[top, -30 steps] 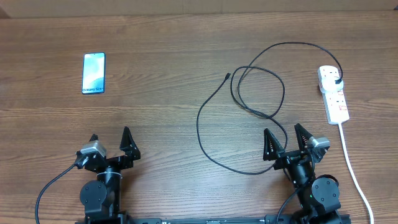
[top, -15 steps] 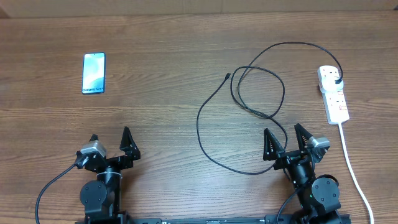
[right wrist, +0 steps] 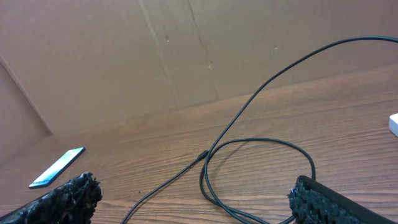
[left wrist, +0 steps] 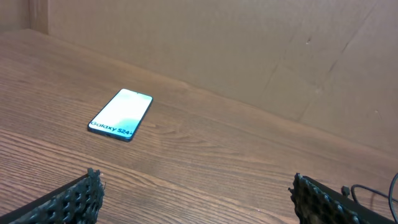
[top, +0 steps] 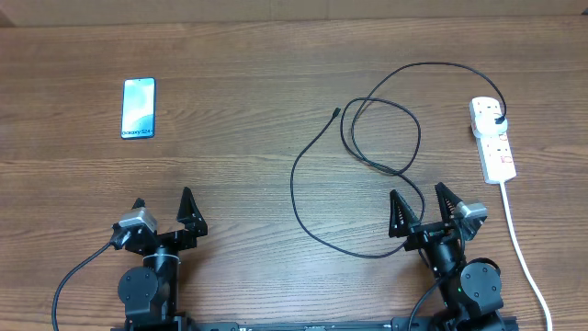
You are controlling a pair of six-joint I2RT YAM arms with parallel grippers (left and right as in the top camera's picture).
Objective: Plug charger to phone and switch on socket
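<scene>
On the wooden table (top: 230,175), the phone (top: 139,108) is seen lying flat, screen up, at about ten o'clock, well apart from the charger (top: 293,184), which is looped across the right half with its connector tip (top: 334,113) lying loose near one o'clock. Its plug (top: 499,121) is seated in the socket (top: 496,147) at three o'clock. The left hand (top: 163,197) and right hand (top: 416,191) are held wide and empty along the six o'clock edge.
</scene>
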